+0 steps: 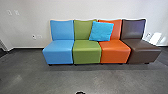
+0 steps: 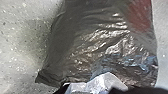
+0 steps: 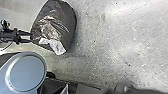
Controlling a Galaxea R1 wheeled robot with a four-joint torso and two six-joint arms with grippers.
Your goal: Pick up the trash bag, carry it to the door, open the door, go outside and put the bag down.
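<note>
The dark, shiny trash bag (image 3: 56,25) hangs over the grey floor in the right wrist view, with a crumpled white piece at one end. My left gripper (image 3: 28,37) meets its side there and is shut on it; the bag's folds hide the fingertips. In the left wrist view the same bag (image 2: 100,42) shows large and close, with a reddish patch, bluish glints and white material near the dark gripper parts. How my right gripper's fingers stand cannot be made out.
Ahead in the head view, a row of blue (image 1: 58,51), green (image 1: 86,52), orange (image 1: 115,52) and brown (image 1: 141,51) seats stands against a white wall (image 1: 82,8). A light blue cushion (image 1: 101,31) leans on the green and orange backrests. Dark grey floor (image 1: 100,78) lies before them.
</note>
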